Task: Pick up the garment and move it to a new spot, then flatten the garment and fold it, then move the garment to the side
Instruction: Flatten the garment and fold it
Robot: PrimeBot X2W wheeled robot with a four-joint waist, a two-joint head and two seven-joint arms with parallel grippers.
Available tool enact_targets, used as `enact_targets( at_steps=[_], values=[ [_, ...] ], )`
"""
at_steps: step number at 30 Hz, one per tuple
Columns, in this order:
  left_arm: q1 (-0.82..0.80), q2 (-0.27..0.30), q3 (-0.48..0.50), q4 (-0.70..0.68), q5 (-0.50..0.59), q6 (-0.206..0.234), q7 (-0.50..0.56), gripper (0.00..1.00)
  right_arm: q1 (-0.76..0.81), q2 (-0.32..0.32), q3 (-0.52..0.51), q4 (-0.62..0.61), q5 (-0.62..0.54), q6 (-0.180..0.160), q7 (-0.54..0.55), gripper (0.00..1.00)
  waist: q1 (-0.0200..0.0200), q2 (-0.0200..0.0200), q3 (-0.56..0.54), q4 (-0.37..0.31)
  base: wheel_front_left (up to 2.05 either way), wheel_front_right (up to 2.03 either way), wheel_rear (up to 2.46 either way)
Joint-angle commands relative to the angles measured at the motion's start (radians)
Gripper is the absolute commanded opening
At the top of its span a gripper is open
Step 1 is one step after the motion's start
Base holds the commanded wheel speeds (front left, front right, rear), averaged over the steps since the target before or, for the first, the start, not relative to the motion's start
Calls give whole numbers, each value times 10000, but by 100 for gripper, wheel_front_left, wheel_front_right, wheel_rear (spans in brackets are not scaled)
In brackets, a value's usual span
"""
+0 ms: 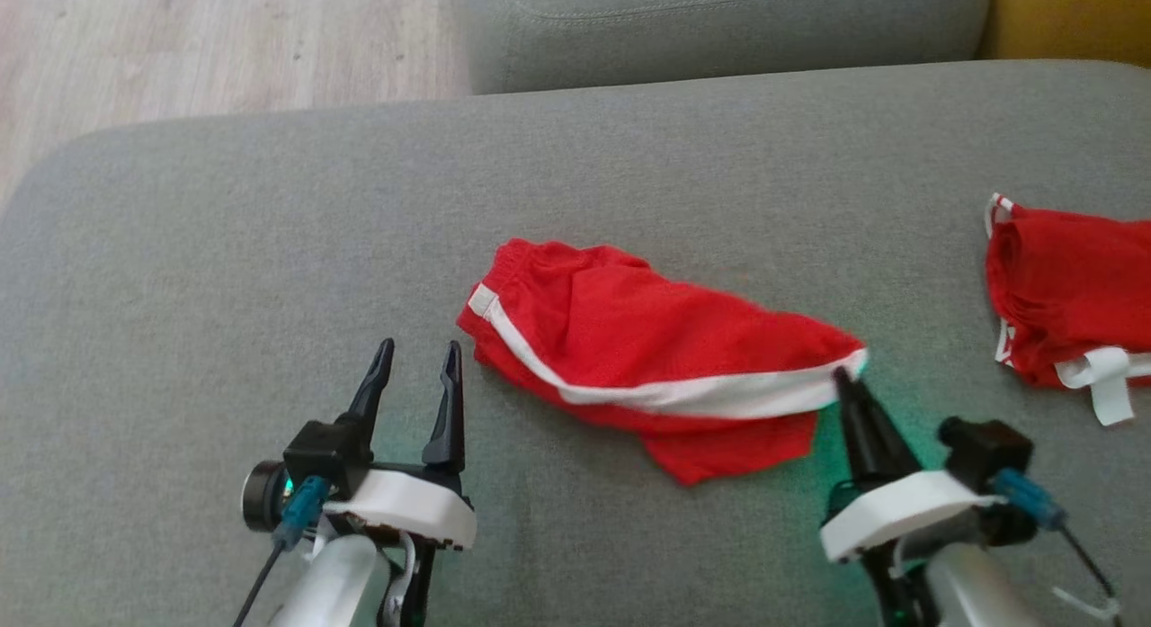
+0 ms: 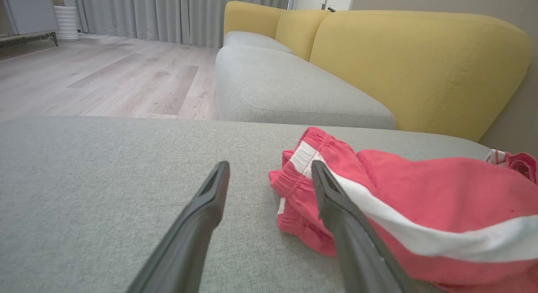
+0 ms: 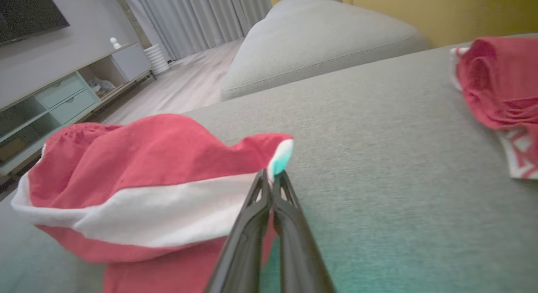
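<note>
The garment (image 1: 647, 339), red shorts with a white side stripe, lies crumpled near the middle of the head view on a grey sofa cushion (image 1: 270, 249), its elastic waistband toward centre-left and its hem toward centre-right. The right gripper (image 1: 843, 375) rises from the lower right of the frame with its fingers clenched together on the hem corner where the white stripe ends. In the right wrist view that corner (image 3: 280, 156) pokes up just above the pinched tips, though how much cloth sits between them is hard to judge. The left gripper (image 1: 418, 350), at lower left, has its fingers spread apart and grasps nothing, its tips just beside the waistband end. A second red garment (image 1: 1070, 285) lies at the right edge, well apart. Beyond the cushion are another grey seat (image 1: 719, 24), a yellow backrest (image 2: 420, 62) and pale wood floor (image 1: 180, 42) at upper left.
</note>
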Motion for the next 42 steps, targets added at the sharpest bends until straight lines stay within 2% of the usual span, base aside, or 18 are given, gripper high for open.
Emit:
enact_targets(
  at_steps=[1,8,12,24,32,42],
  values=[
    [-399,186,353,-307,-12,19,-93,100,24,-30,-208,-456,-151,-7,-182,0,0,0,-67,-78,0,0,0],
    [-477,258,213,-425,55,-137,-88,100,415,-30,-1035,-772,-345,-7,-62,0,0,0,-108,-272,0,0,0],
    [-668,377,-255,-414,102,-761,224,100,502,-30,-1238,-936,-331,-7,60,0,0,0,-69,-364,0,0,0],
    [-1773,834,-1245,-7,72,-1633,1633,100,467,-30,-927,-1134,-235,-7,192,0,0,0,116,-697,0,0,0],
    [-2596,1125,-1915,311,-105,-1787,2630,100,361,-30,-738,-1096,-181,-7,195,0,0,0,269,-880,0,0,0],
    [-3153,1272,-1945,622,-129,-1681,2713,100,212,-30,-526,-922,-109,-7,108,0,0,0,366,-967,0,0,0]
  ],
)
